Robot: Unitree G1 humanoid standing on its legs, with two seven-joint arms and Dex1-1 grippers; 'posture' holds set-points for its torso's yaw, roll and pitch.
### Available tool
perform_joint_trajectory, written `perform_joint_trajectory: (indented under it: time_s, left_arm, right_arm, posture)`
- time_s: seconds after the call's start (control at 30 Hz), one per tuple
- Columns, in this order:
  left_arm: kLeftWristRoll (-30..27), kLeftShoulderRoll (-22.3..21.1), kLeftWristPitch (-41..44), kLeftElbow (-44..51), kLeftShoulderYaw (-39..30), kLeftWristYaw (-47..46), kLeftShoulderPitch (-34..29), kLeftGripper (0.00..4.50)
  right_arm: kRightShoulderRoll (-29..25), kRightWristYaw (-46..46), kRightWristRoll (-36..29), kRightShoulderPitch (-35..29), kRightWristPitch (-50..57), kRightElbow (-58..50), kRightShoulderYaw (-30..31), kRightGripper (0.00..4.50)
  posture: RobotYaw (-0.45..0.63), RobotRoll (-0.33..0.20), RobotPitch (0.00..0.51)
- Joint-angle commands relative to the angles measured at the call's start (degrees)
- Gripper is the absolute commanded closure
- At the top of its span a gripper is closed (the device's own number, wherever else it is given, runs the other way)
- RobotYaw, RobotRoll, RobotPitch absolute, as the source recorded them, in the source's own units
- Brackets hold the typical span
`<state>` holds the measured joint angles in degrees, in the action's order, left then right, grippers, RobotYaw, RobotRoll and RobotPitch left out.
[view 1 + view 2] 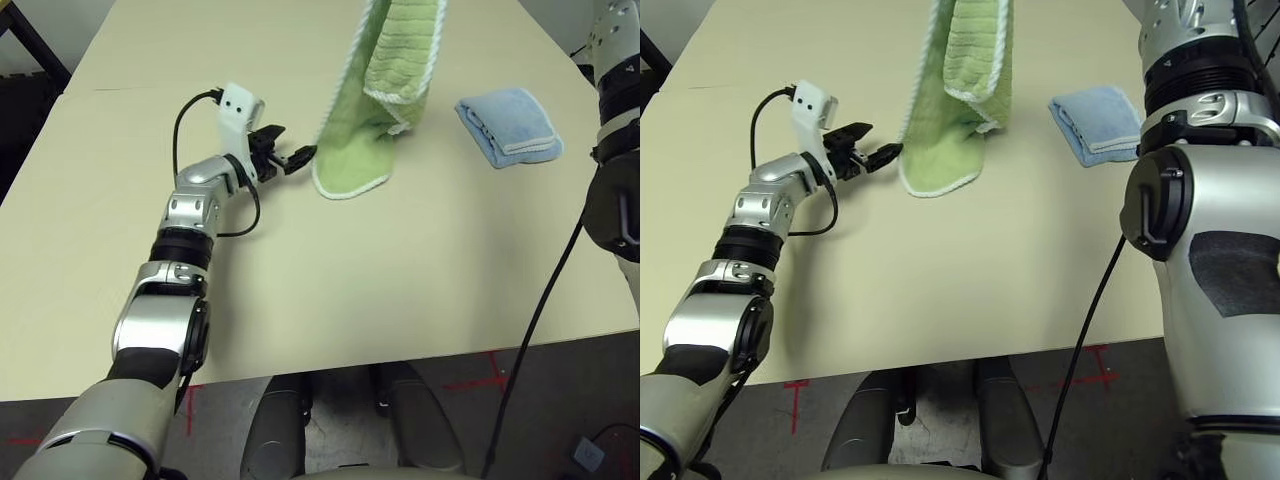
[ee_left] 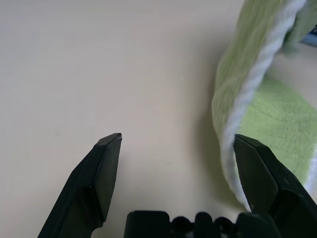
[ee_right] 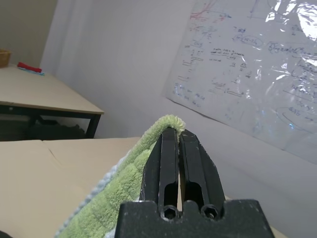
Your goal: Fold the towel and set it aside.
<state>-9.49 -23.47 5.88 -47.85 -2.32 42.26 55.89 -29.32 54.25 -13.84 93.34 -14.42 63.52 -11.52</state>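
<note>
While the towel is hanging in the air, the scene is reading as follows.

Right pincer (image 3: 179, 133): its two black fingers are pressing together on the top fold of the towel (image 1: 380, 95), with green terry bulging over the fingertips; it is holding the cloth up high above the desk.

Left pincer (image 1: 297, 156): its fingers are standing wide apart, holding nothing; it is pointing roughly level just above the desk, toward the towel's lower edge. In the left wrist view one finger (image 2: 262, 171) is sitting just beside the white stitched edging, and whether it is touching the cloth cannot be told; the other finger (image 2: 99, 173) is standing over bare desk.

Towel: light green with white edging, it is hanging in a doubled drape from the right pincer, its rounded lower end resting on or just brushing the desk, right beside the left pincer's tips.

Left arm (image 1: 185, 260): silver, it is reaching forward across the desk, with a white camera mount (image 1: 240, 110) and a black cable looping at the wrist.

Blue cloth (image 1: 510, 125): folded, it is lying flat on the desk, apart from the towel on the robot's right.

Desk (image 1: 350, 290): a pale beige top is carrying everything.

Background: a whiteboard with writing (image 3: 247, 64) is standing behind, and another table (image 3: 44, 96) is sitting off to the side.
</note>
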Motion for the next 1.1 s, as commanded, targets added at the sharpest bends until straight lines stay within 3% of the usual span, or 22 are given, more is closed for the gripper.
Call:
perform_joint_trajectory:
  time_s: [0.03, 0.47, 0.77, 1.1]
  left_arm:
    - [-0.52, -0.25, 1.14, -0.22, 0.04, 3.89, 0.15, 0.00]
    - [-5.83, 3.89, 14.00, 8.31, 0.22, 10.73, -3.98, 0.00]
    - [-5.12, 0.93, 20.61, 9.53, 1.30, 12.56, -5.13, 0.00]
    - [-8.94, -0.07, 33.96, 17.15, 0.84, 13.41, -7.46, 0.00]
  right_arm:
    - [-0.60, -0.47, 0.03, -0.18, -0.59, 0.45, -0.79, 4.44]
    - [0.04, -1.62, 1.05, 1.17, -1.15, 2.02, -0.49, 4.44]
    - [1.07, -2.43, 0.77, 2.14, -1.64, 1.13, -1.10, 4.44]
    - [1.90, -2.95, 0.50, 2.81, -2.15, 1.02, -1.29, 4.44]
  posture:
    - [-0.05, 0.000, 0.221]
    - [-0.05, 0.000, 0.228]
    - [-0.08, 0.000, 0.259]
    - [-0.08, 0.000, 0.275]
